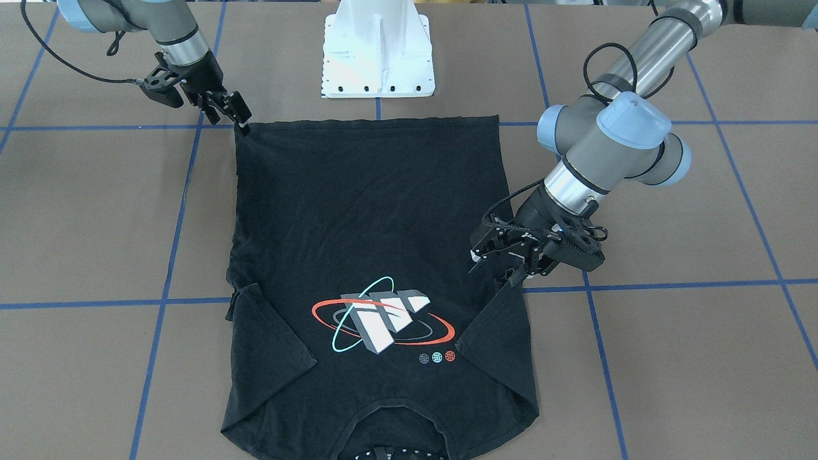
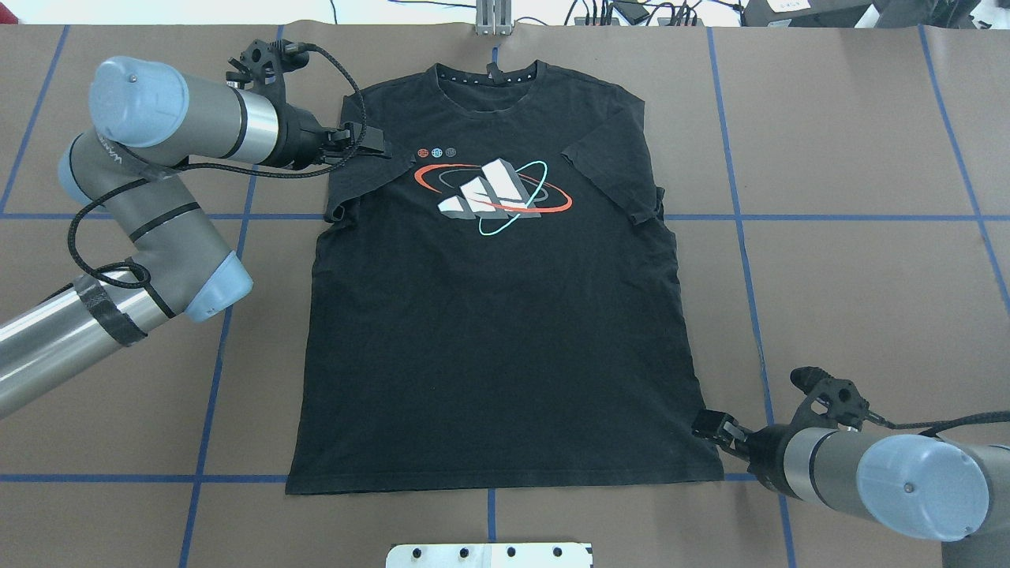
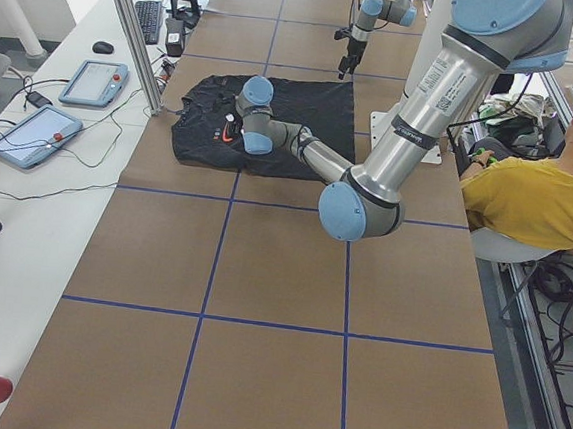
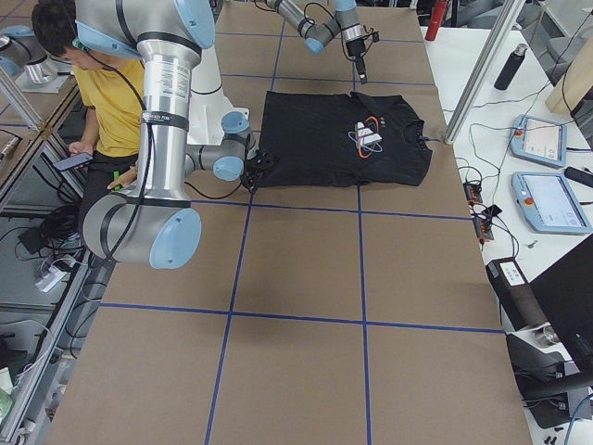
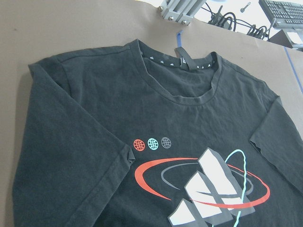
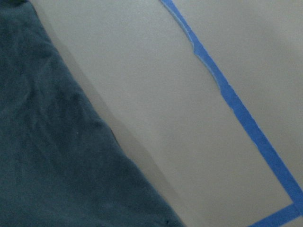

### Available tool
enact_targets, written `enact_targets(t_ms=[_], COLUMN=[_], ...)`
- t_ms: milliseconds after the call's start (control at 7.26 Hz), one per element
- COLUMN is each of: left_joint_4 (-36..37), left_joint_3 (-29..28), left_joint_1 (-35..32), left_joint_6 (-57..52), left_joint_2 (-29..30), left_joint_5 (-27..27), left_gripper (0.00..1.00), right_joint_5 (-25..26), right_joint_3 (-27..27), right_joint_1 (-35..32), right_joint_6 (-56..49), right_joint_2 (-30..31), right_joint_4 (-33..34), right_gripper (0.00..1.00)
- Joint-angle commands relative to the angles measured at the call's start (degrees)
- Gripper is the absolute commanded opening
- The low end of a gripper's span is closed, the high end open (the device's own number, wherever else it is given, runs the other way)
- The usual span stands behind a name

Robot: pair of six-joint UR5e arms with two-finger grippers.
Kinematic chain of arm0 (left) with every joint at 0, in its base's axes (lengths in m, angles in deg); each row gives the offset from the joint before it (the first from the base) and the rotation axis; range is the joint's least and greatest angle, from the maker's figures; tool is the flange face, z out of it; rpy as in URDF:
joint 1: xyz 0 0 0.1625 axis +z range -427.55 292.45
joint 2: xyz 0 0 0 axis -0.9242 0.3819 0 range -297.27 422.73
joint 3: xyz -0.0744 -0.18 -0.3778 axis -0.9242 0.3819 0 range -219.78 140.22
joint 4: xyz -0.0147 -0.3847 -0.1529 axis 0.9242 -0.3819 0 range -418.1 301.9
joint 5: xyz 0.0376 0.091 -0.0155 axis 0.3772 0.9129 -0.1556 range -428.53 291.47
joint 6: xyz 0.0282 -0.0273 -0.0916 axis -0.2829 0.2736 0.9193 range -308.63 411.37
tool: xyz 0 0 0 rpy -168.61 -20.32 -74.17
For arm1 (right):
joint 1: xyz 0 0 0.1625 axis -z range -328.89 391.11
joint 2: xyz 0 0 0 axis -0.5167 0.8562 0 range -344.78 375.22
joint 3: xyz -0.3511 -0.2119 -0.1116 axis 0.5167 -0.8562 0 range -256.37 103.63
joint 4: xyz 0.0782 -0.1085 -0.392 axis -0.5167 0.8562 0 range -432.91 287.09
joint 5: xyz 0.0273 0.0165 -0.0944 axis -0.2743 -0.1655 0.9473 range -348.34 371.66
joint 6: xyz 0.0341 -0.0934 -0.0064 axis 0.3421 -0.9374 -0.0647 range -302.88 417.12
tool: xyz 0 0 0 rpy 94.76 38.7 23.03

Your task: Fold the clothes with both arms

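Left claw [image 1: 524, 273] points down, elbow bent; right claw [image 1: 240, 121] reaches low; both jaws' state unclear.

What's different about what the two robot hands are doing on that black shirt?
The left gripper is at a sleeve beside the chest graphic; the right gripper is at a hem corner, diagonally opposite. The left seems to pinch the sleeve, pulling it into a peak; the right's grip is unclear. Both sit at the T-shirt's edge.

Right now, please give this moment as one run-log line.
T-shirt flat, graphic up | left claw at sleeve, grip unclear | right claw near hem corner, grip unclear | body not yet folded
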Motion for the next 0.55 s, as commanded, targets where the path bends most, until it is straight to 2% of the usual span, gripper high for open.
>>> enact_targets(t_ms=[0,413], left_joint_4=[0.0,0.0], left_joint_3=[0.1,0.0], left_joint_1=[0.1,0.1], left_joint_6=[0.0,0.0], left_joint_2=[0.0,-0.1], left_joint_5=[1.3,1.4], left_gripper=[0.91,0.91], right_joint_5=[0.9,0.9], right_joint_3=[-0.1,-0.2], right_joint_1=[1.3,3.5], right_joint_6=[0.1,0.1], right_joint_2=[-0.2,0.0], right_joint_4=[1.6,1.6], right_gripper=[0.90,0.85])
